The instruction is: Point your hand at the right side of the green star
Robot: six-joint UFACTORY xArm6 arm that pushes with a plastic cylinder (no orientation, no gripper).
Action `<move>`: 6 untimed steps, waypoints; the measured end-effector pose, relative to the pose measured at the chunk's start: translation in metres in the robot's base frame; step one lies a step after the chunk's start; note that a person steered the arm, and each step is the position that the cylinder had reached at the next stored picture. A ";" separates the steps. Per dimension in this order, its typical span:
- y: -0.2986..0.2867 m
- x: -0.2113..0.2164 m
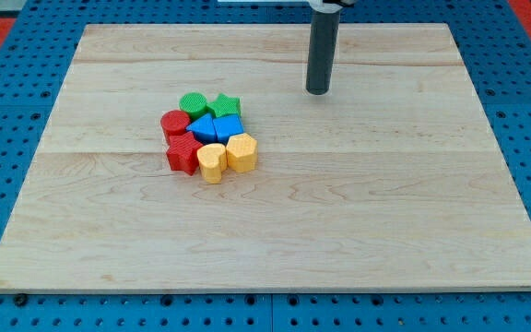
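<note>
1. My tip (317,91) is seen at the lower end of the dark rod, resting on the bare wooden board (413,212) in the upper middle of the view. No gripper is fitted, so nothing opens or closes and nothing is held; the tip is touching no block.

2. The green star (224,104) is found to the view's left of my tip and slightly toward the view's bottom, well apart from it. Only clear board is seen between the two.

3. The star's right side is the side facing my tip, so the approach line is judged unobstructed: a mostly leftward travel with a small drop toward the view's bottom.

4. Further out from my tip, the rest of the cluster is packed against the star:
   - a green round block (193,103) touching the star's far (left) side;
   - a blue cube-like block (229,126) just below the star, with a second blue block (204,128) beside it;
   - a red round block (175,123) and a red star-like block (183,153) on the cluster's far left;
   - two yellow blocks at the view's bottom of the cluster, a yellow heart-like block (212,162) and a yellow hexagon-like block (242,151).

5. Risk is judged as overshoot: the star is backed by the cluster, so contact on its right side would be passed into the neighbours. Stopping just short is called for.
</note>
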State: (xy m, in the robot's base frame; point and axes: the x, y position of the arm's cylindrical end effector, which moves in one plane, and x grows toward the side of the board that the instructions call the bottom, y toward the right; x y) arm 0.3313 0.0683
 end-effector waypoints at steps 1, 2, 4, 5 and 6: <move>0.000 -0.002; 0.000 0.000; -0.042 0.046; -0.059 0.069; -0.073 0.086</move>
